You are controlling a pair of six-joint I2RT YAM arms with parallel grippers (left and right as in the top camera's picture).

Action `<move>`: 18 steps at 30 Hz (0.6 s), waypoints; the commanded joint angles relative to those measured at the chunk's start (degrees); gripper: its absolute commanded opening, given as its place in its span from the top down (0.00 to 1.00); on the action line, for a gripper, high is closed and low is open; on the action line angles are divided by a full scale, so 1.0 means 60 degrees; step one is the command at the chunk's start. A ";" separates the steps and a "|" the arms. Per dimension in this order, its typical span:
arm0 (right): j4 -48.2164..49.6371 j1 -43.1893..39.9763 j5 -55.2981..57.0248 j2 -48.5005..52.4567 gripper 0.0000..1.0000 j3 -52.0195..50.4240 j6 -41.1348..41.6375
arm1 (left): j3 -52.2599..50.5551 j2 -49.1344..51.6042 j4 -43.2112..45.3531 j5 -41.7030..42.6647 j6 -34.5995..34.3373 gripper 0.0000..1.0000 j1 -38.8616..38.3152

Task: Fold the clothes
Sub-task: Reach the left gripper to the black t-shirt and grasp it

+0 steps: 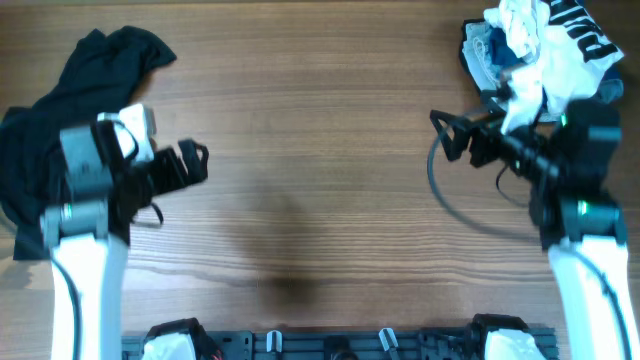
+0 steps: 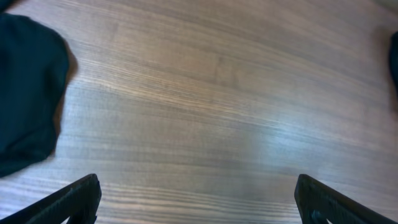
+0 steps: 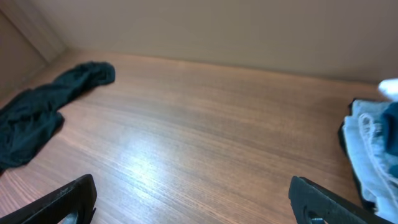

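Observation:
The black garment (image 1: 60, 110) lies crumpled at the far left of the table, partly under my left arm. It shows at the left edge of the left wrist view (image 2: 28, 93) and at the far left of the right wrist view (image 3: 43, 109). No logo is visible. My left gripper (image 1: 190, 165) is open and empty, just right of the garment, above bare wood (image 2: 199, 202). My right gripper (image 1: 455, 135) is open and empty at the right side, over bare table (image 3: 193, 202).
A heap of white, black-lettered and light-blue clothes (image 1: 540, 50) sits at the far right corner, behind my right arm, and shows at the right edge of the right wrist view (image 3: 373, 149). A black cable (image 1: 450, 205) loops beside the right arm.

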 commanded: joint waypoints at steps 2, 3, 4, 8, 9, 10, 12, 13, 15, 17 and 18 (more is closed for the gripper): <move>0.0291 0.0040 -0.0463 0.1486 0.00 0.0459 0.0605 | 0.0725 0.2000 0.0845 0.0044 0.0393 0.00 -0.0047; 0.0346 0.0040 -0.0459 0.1683 0.00 0.0459 0.0965 | 0.0729 0.2226 0.1107 0.0044 0.0390 0.00 -0.0040; 0.0412 0.0040 -0.0455 0.1971 0.00 0.0459 0.1406 | 0.0725 0.2579 0.1523 -0.0004 0.0390 0.00 -0.0015; 0.0368 0.0040 -0.0459 0.2794 0.00 0.0459 0.1563 | 0.0725 0.3581 0.2477 -0.1191 0.0259 0.00 0.0270; 0.0357 0.0040 -0.0466 0.2994 0.00 0.0459 0.1603 | 0.0729 0.3865 0.2652 -0.1661 0.0069 0.01 0.0426; 0.0361 0.0040 -0.0463 0.3133 0.00 0.0455 0.1708 | 0.0725 0.4105 0.2776 -0.2036 -0.0084 0.01 0.0583; 0.0448 0.0040 -0.0455 0.3435 0.00 0.0452 0.1840 | 0.0729 0.4849 0.3042 -0.2761 -0.0219 0.04 0.1086; 0.0510 0.0040 -0.0455 0.3486 0.00 0.0452 0.1843 | 0.0725 0.5096 0.3129 -0.2889 -0.0215 0.04 0.1231; 0.0579 0.0040 -0.0452 0.3530 0.00 0.0448 0.1840 | 0.0725 0.5523 0.3297 -0.3013 -0.0215 0.04 0.1494; 0.0583 0.0040 -0.0346 0.3537 0.00 0.0448 0.1807 | 0.0725 0.5818 0.3428 -0.3038 -0.0211 0.04 0.1672; 0.0579 0.0040 -0.0262 0.3537 0.01 0.0448 0.1803 | 0.0725 0.5978 0.3548 -0.3038 -0.0208 0.03 0.1770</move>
